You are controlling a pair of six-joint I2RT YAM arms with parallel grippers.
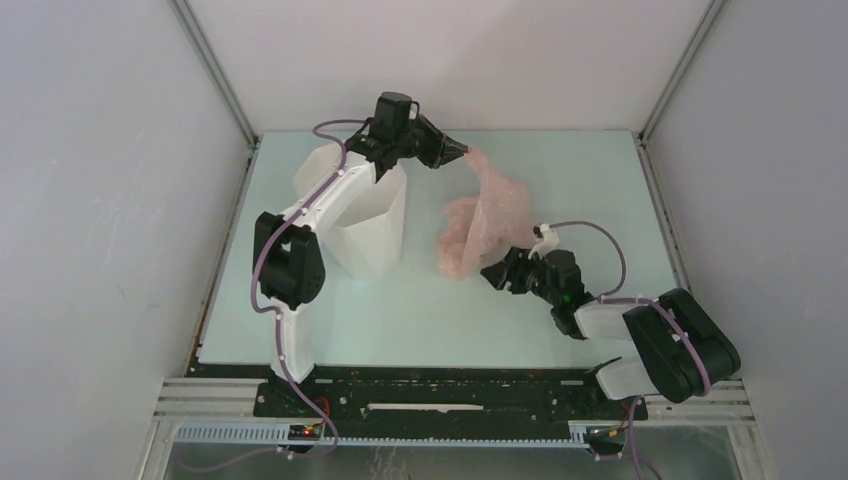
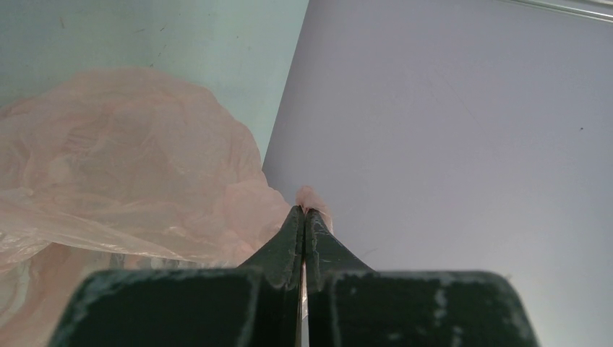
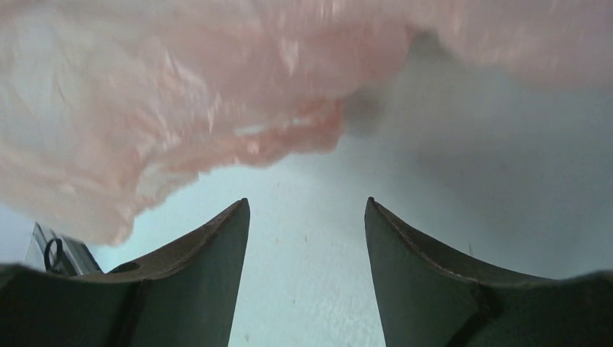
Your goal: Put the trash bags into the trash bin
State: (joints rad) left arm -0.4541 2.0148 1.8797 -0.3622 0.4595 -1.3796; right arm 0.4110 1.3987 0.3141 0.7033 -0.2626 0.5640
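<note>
A: Where is the trash bag (image 1: 490, 215) right now?

B: Outside the trash bin (image 1: 375, 230), to its right. Its top corner is lifted near the back of the surface (image 1: 430, 320), and the rest drapes down in a wrinkly pink heap whose lower part seems to rest on the surface.

A: What is holding it up?

B: The left fingers (image 1: 462, 151). The left arm (image 1: 300, 215) reaches over the bin's rim, and its fingers point right, pressed together on the bag's corner. In the left wrist view a small pink tuft pokes out past the closed tips (image 2: 303, 217), while the bulk of the film (image 2: 123, 166) billows to the left of them.

A: And the right fingers (image 1: 497, 272)?

B: They stand apart with nothing between them. From above they sit low, just at the near lower edge of the bag. In the right wrist view the pink film (image 3: 181, 94) hangs above and beyond both tips (image 3: 217, 246), and only bare surface shows in the gap.

A: Are they touching the bag?

B: I cannot tell. They are very near it, but no film lies between them.

A: Is the bin upright?

B: Yes, it stands on the left half of the surface, apart from the bag.
</note>
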